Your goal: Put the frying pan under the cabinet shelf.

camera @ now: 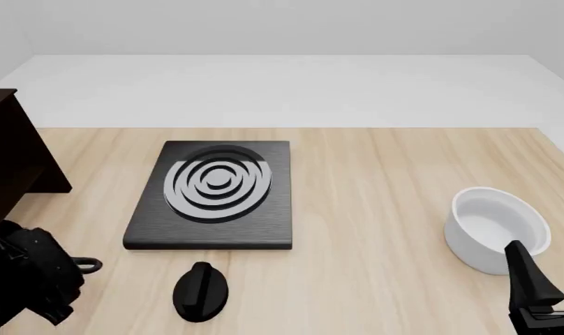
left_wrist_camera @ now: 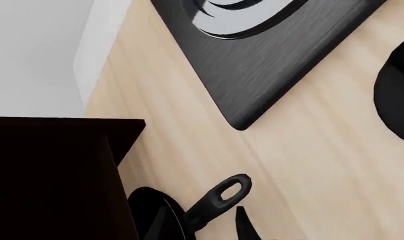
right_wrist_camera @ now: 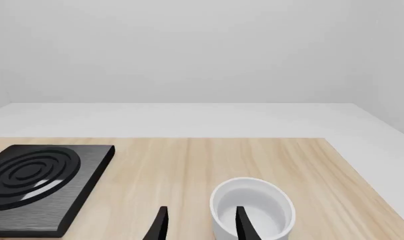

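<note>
The frying pan (left_wrist_camera: 152, 212) lies low on the table right beside the dark cabinet shelf (left_wrist_camera: 52, 175). Its black handle (left_wrist_camera: 222, 196), with the hole at its end, points away from the cabinet. My left gripper (left_wrist_camera: 202, 231) is open, and the handle runs between its fingers (left_wrist_camera: 245, 227). In the front view my left arm (camera: 26, 279) covers the pan, so only the handle tip (camera: 88, 264) shows, near the cabinet shelf (camera: 12, 157). My right gripper (right_wrist_camera: 202, 227) is open and holds nothing, just short of the white bowl (right_wrist_camera: 252, 207).
A black square stove plate (camera: 217, 199) with silver rings lies left of the table's centre. A small black oval object (camera: 201, 292) sits in front of it. The white bowl (camera: 496, 227) stands at the right, with my right gripper (camera: 554, 269) beside it.
</note>
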Controlling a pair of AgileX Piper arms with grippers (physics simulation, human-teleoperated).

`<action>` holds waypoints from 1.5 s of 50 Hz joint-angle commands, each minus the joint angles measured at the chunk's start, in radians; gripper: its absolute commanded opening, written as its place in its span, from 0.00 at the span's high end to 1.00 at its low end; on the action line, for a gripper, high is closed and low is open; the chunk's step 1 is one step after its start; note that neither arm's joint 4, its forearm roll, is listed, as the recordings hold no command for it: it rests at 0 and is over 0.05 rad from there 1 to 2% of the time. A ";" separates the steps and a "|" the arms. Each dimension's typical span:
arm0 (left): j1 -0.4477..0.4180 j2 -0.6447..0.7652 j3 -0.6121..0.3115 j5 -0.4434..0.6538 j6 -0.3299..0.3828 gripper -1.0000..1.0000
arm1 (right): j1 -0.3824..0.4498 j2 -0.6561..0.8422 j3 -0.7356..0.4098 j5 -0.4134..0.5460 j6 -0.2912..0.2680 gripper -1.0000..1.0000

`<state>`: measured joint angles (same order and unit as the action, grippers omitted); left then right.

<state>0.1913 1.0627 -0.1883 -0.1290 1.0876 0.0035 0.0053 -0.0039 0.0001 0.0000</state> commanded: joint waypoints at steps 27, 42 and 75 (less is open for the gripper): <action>-0.105 -0.201 -0.169 0.363 -0.034 0.00 | 0.000 0.000 0.000 0.000 0.000 0.00; -0.146 -0.273 -0.203 0.419 -0.068 0.00 | 0.000 0.000 0.000 0.000 0.000 0.00; -0.176 -0.344 -0.331 0.518 -0.093 0.00 | 0.000 0.000 0.000 0.000 0.000 0.00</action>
<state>0.0194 0.7352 -0.4847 0.3639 1.0002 0.0035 0.0053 -0.0039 0.0001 0.0001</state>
